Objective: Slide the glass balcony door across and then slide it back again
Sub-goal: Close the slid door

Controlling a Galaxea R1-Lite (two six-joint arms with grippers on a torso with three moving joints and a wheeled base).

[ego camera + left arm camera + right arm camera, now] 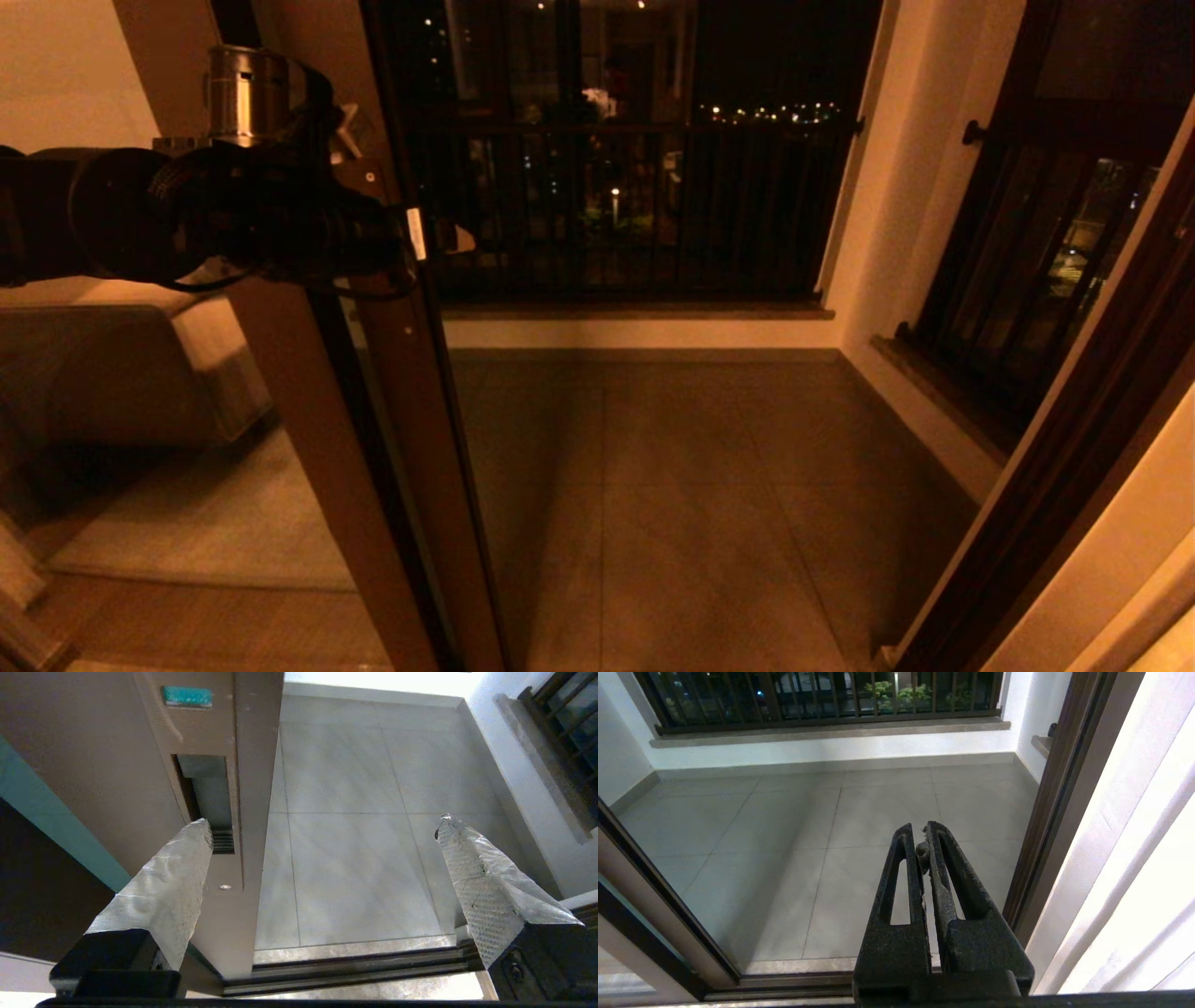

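Observation:
The glass balcony door (411, 392) stands slid over to the left, its brown stile running from top to bottom of the head view. My left gripper (439, 238) reaches the stile at chest height. In the left wrist view this gripper (323, 820) is open. One taped finger (177, 882) lies at the lower end of the dark recessed handle slot (210, 793); the other finger (472, 868) hangs over the balcony floor, past the door's edge. My right gripper (920, 833) is shut and parked low, facing the open doorway.
The doorway opens onto a tiled balcony floor (691, 504) with a dark barred window (635, 187) behind. The floor track (355, 970) crosses below the left gripper. A fixed brown frame (1055, 812) and a white curtain (1134, 858) stand on the right.

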